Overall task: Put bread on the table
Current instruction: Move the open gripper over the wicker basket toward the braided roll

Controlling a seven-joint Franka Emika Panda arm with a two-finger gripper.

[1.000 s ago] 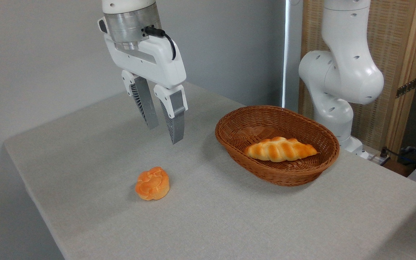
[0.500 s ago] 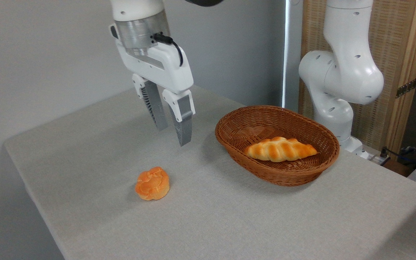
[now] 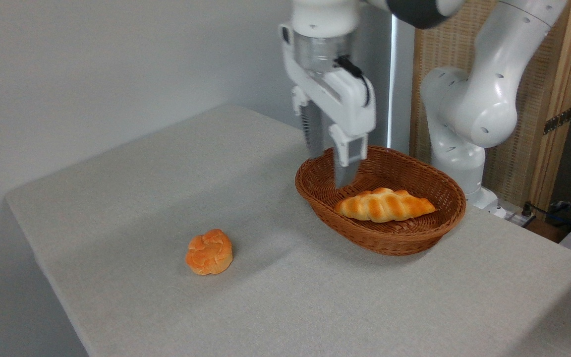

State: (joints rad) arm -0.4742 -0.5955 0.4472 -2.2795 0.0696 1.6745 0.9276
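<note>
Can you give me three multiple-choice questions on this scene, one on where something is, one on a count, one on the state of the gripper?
1. Where does the bread lie?
A. in the wicker basket
B. on the table cloth
C. between the gripper's fingers

2. How many baked items are in view?
A. one
B. two
C. three

3. How is the gripper now?
A. shut on the round bun
B. open and empty above the basket's left part
C. resting flat on the table

Answers:
1 A, the braided loaf sits inside the basket rim.
2 B, the loaf plus the small orange bun out on the cloth.
3 B, its fingers stand apart with nothing between them, left of the loaf.
</note>
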